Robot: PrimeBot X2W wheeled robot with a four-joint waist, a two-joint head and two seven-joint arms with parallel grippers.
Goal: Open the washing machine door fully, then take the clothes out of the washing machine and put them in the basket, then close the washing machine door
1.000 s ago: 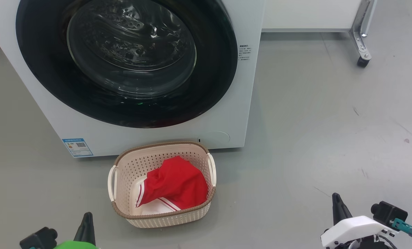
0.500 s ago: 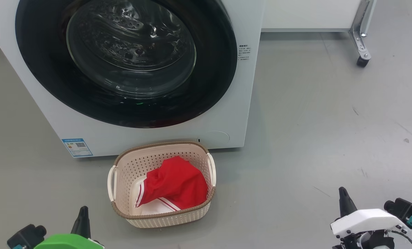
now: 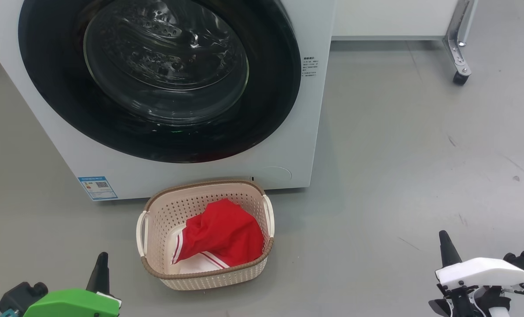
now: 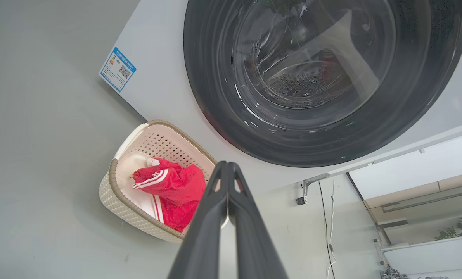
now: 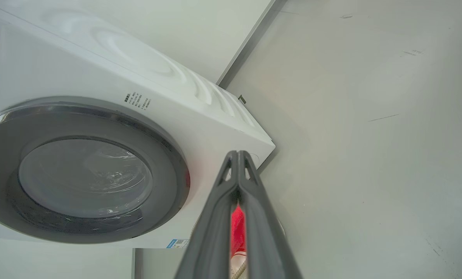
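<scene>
The white washing machine [image 3: 288,145] stands ahead with its round black door [image 3: 266,97] shut flat against the front; through the glass the steel drum shows. On the floor before it sits the cream basket [image 3: 156,207], holding the red clothes [image 3: 224,237] with white striped trim. My left gripper [image 3: 101,259] is shut and empty at the lower left, well short of the basket. At the lower right my right gripper [image 3: 444,237] is shut and empty over bare floor. The left wrist view shows the door [image 4: 215,97], basket [image 4: 116,186] and clothes [image 4: 176,190] beyond its shut fingers [image 4: 215,201].
Grey floor [image 3: 420,154] stretches to the right of the washer. A white cabinet on a metal leg with a caster [image 3: 459,78] stands at the back right. A blue label [image 3: 97,187] sits on the washer's lower left front.
Both grippers have moved outward and a little up in the head view. Door, basket and clothes have not moved.
</scene>
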